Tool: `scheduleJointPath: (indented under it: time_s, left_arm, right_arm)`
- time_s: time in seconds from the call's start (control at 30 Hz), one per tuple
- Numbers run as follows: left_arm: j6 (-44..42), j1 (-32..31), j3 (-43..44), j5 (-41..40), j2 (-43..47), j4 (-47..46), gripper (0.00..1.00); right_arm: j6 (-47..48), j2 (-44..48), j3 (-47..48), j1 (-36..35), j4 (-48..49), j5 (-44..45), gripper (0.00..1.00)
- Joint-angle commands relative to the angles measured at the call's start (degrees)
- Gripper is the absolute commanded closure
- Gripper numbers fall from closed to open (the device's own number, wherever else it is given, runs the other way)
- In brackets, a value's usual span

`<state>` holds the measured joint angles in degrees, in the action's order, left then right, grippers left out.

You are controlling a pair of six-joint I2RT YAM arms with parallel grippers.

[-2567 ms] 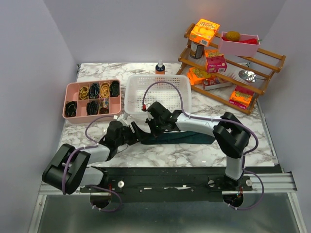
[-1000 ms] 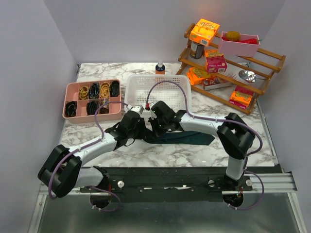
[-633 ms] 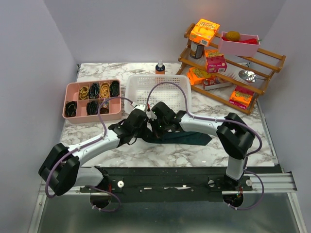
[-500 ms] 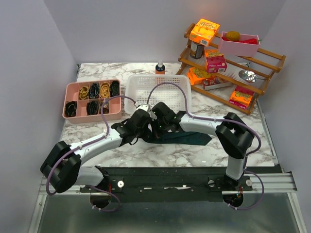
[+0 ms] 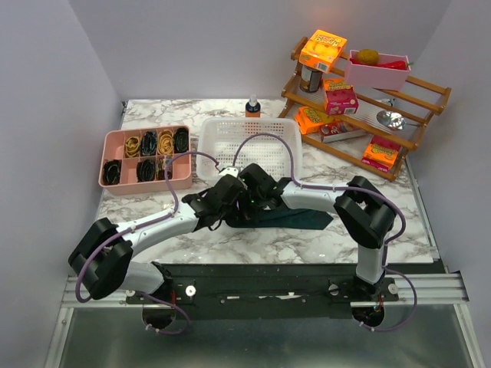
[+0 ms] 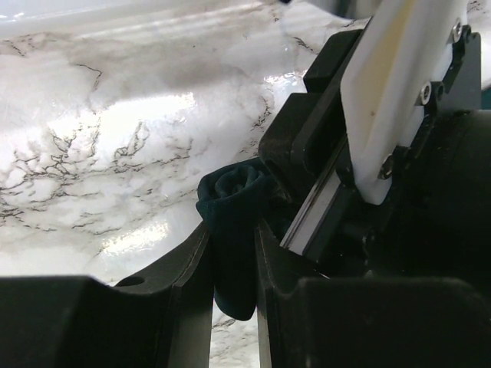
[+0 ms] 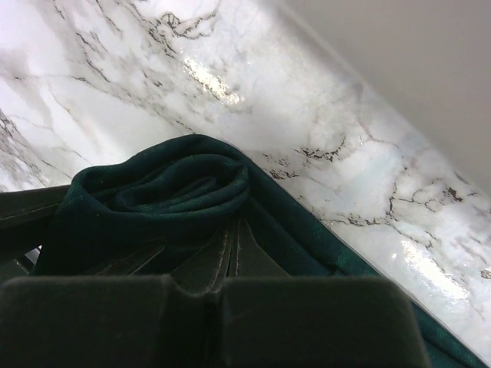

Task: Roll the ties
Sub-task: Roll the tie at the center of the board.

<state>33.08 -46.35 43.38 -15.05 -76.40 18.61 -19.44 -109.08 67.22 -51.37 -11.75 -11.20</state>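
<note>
Teal fabric tie, end rolled, is being pinched by left gripper; right gripper: grip cannot be told; open marble table at 5 o'clock.

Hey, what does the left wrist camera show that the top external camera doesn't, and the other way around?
Only the left wrist view shows the grip itself: the left gripper closed on the tie, with the rolled end's spiral poking out past the fingers. Only the top external view shows the tie's unrolled tail lying flat toward the right, plus the pink tray, the whole white basket and the wooden rack. Both show the dark tie and the marble table.
</note>
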Motion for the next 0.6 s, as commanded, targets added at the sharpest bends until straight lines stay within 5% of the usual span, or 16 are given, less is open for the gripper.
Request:
scheduleJointPath:
  time_s: [0.0, 0.57]
  left_arm:
    - [-0.56, -1.64, 2.50, -0.86, -0.94, -2.71, 0.69]
    - [-0.47, -2.08, 5.31, -14.38, 0.21, 17.32, 0.69]
  right_arm:
    - [-0.68, -0.70, -0.95, -1.36, 1.82, -1.98, 0.99]
    - [2.48, 10.99, -2.44, 0.57, -3.28, 6.90, 0.99]
